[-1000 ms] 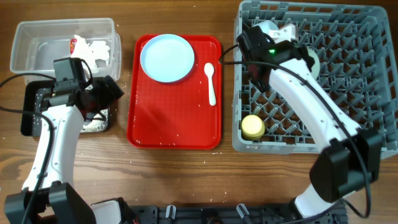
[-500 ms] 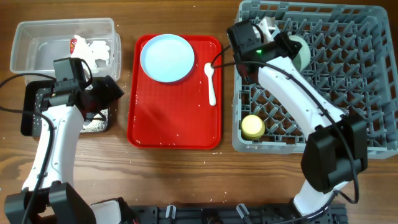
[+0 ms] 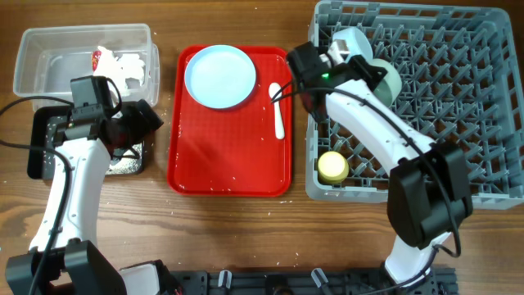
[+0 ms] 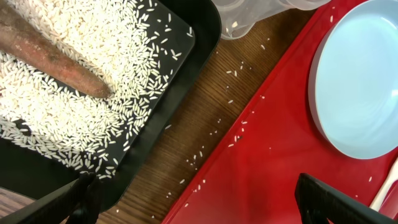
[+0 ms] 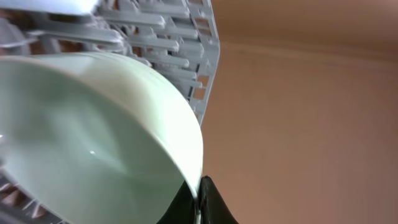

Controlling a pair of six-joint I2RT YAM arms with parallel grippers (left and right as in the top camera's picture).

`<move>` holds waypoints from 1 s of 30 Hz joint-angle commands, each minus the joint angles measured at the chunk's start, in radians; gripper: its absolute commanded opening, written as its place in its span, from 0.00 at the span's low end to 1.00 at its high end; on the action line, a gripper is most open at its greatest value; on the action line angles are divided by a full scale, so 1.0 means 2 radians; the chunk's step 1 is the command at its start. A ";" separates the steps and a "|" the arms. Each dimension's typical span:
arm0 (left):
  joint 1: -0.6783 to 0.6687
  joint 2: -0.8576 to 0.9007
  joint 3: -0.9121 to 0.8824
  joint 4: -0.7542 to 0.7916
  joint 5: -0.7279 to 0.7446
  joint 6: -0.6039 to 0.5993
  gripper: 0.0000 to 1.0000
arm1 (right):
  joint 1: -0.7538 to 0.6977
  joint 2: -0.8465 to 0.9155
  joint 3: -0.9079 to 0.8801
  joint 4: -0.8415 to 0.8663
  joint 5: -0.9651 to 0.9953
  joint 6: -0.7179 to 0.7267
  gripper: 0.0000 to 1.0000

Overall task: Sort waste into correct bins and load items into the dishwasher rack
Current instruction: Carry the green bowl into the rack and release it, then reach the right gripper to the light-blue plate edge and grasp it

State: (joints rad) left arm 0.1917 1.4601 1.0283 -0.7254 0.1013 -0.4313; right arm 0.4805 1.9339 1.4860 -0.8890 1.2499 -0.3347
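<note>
Conceivably, the mint bowl (image 5: 93, 143) could be dropped or jammed against the pegs of the dishwasher rack (image 5: 180, 37), since only a thin stretch of its rim is pinched and it is carried tilted. The right gripper (image 5: 198, 191) is seen nearly closed, clamped on that rim, at the rack's corner beside the red tray (image 4: 273, 168). The left gripper (image 4: 199, 199) is spread wide, and nothing is held or touched by it. It is hung over the bench (image 4: 205, 118) between the red tray and the black tray (image 4: 202, 31), where rice (image 4: 74, 118) and the brown stick (image 4: 56, 59) are gathered.
</note>
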 commanded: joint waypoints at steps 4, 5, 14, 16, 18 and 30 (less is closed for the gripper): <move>-0.002 -0.003 0.009 0.001 -0.005 0.004 1.00 | 0.051 0.008 -0.005 -0.012 -0.020 0.011 0.17; -0.002 -0.003 0.009 0.001 -0.005 0.004 1.00 | 0.056 0.008 -0.005 -0.012 -0.020 0.011 0.25; -0.002 -0.003 0.009 0.001 -0.005 0.004 1.00 | 0.072 0.007 0.003 -0.003 -0.030 0.013 1.00; -0.002 -0.003 0.009 0.001 -0.005 0.004 1.00 | 0.072 0.006 0.014 0.000 -0.035 0.027 1.00; -0.002 -0.003 0.009 0.001 -0.005 0.004 1.00 | 0.072 0.000 0.034 0.003 -0.051 0.039 1.00; -0.002 -0.003 0.009 0.001 -0.005 0.004 1.00 | 0.072 -0.062 0.153 0.089 -0.715 0.124 1.00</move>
State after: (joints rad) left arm 0.1917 1.4601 1.0283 -0.7258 0.1013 -0.4313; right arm 0.6197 1.8179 1.8000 -0.7746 0.2501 -0.1768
